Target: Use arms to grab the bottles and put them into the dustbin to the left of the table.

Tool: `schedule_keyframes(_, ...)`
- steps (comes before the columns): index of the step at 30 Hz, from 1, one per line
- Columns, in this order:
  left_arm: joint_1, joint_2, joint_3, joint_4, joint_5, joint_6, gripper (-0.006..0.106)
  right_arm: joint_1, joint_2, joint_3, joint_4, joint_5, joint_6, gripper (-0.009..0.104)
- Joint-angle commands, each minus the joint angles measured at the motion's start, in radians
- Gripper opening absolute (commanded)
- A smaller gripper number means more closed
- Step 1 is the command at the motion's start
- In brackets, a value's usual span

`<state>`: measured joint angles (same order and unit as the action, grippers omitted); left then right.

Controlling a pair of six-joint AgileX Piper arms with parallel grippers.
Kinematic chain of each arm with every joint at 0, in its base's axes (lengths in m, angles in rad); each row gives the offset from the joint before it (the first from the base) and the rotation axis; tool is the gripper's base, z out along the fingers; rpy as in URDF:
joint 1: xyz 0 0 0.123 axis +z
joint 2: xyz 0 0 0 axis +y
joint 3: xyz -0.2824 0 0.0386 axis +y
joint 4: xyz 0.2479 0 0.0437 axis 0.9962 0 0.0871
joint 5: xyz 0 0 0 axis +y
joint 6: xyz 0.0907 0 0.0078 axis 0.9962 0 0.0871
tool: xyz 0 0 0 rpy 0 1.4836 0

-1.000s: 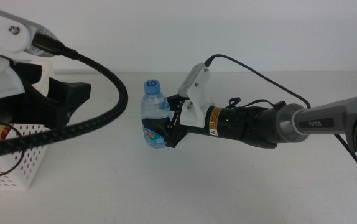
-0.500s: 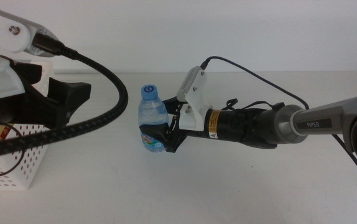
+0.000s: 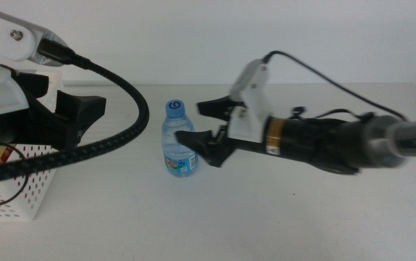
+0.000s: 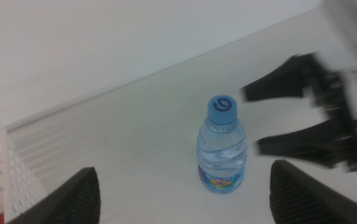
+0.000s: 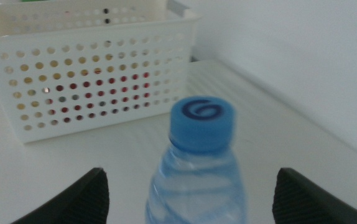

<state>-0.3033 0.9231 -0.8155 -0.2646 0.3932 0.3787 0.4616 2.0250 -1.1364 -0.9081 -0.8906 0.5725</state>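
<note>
The squat clear water bottle (image 3: 178, 145) with a blue cap stands upright on the table (image 3: 266, 217), free of both grippers. My right gripper (image 3: 188, 122) is open just right of it, one jaw tip still overlapping the bottle's side in the middle view. The right wrist view has the bottle (image 5: 200, 174) close up between the spread jaws. My left gripper (image 3: 85, 116) hangs open at the left over the white dustbin (image 3: 12, 196). From its wrist view the bottle (image 4: 221, 146) stands ahead, with the right gripper (image 4: 290, 118) beyond it.
The perforated dustbin (image 5: 85, 68) stands behind the bottle in the right wrist view, with red and yellow showing through its holes. A thick black cable (image 3: 121, 130) arcs from the left arm over the dustbin. A white wall backs the table.
The right gripper set the water bottle down slightly to the left, opened its jaws and drew back to the right. The left arm stayed still.
</note>
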Motion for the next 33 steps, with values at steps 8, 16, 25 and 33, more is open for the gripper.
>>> schedule_keyframes(8,-0.002,-0.010,-0.028,-0.011,-0.066,-0.012,0.089,-0.070,-0.492,0.320,0.239,0.149,-0.046,0.083)
schedule_keyframes(16,-0.002,-0.010,-0.028,-0.011,-0.067,-0.012,0.089,-0.076,-0.875,0.407,0.303,0.586,0.071,0.079)
schedule_keyframes(25,-0.002,-0.010,-0.028,-0.011,-0.066,-0.012,0.089,0.016,-1.208,0.530,0.674,0.861,-0.228,0.070)
schedule_keyframes(33,-0.002,-0.010,-0.028,-0.011,-0.066,-0.012,0.089,0.123,-1.318,0.526,1.061,1.163,-0.717,0.070)
